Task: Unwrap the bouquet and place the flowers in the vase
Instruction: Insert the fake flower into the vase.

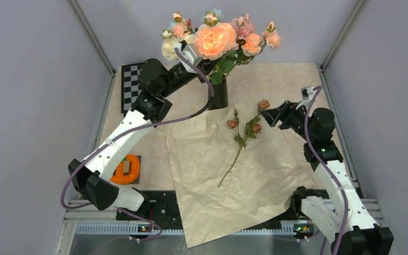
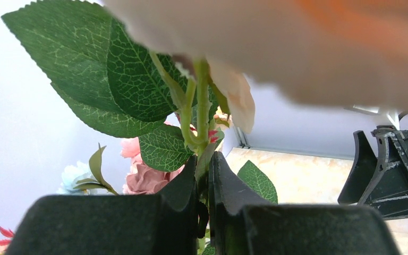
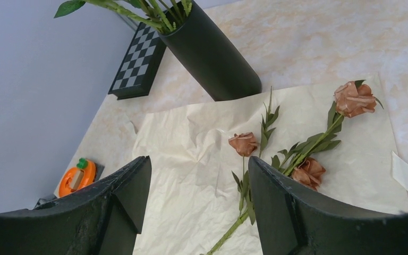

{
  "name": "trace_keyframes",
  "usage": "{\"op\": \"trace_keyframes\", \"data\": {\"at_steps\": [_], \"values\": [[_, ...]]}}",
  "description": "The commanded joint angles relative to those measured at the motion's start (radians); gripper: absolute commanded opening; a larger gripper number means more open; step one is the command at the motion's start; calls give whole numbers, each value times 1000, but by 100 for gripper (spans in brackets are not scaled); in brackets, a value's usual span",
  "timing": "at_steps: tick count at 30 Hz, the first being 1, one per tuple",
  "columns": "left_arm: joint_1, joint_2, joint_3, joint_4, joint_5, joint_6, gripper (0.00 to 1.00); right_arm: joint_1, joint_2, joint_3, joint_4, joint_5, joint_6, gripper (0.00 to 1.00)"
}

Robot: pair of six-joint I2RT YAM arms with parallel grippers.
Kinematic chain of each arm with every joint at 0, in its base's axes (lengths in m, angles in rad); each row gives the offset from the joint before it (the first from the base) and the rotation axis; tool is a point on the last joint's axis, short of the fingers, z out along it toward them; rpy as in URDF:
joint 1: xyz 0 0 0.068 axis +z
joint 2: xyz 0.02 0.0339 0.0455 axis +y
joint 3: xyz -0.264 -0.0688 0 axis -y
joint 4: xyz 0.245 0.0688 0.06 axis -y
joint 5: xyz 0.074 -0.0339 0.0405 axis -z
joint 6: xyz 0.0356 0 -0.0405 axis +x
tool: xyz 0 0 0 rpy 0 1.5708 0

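- Beige table (image 1: 297, 79) carries paper (image 1: 212, 175); the vase (image 1: 219, 96) holds flowers (image 1: 215, 40), one sprig (image 1: 243, 139) lying just before it.
- Seen from its wrist, the left gripper (image 2: 206, 164) is clamped on a stem (image 2: 202, 106) above the vase.
- Seen from its wrist, the right gripper (image 3: 199, 164) hovers near the sprig, jaws apart.

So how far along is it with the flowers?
Done: the wrapping paper lies flat and most flowers stand in the vase. In hand: the left gripper clamps a peach rose's stem over the vase. Left: the brownish rose sprig on the paper, by the open right gripper.
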Motion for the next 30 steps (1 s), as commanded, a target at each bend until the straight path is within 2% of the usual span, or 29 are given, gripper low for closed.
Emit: {"op": "trace_keyframes", "data": {"at_steps": [1, 30], "values": [[-4, -5, -28, 72, -22, 9, 0, -12, -7, -3, 42, -23, 9, 68], [-5, 37, -130, 196, -80, 15, 0, -15, -22, -9, 41, -30, 9, 68]]}}
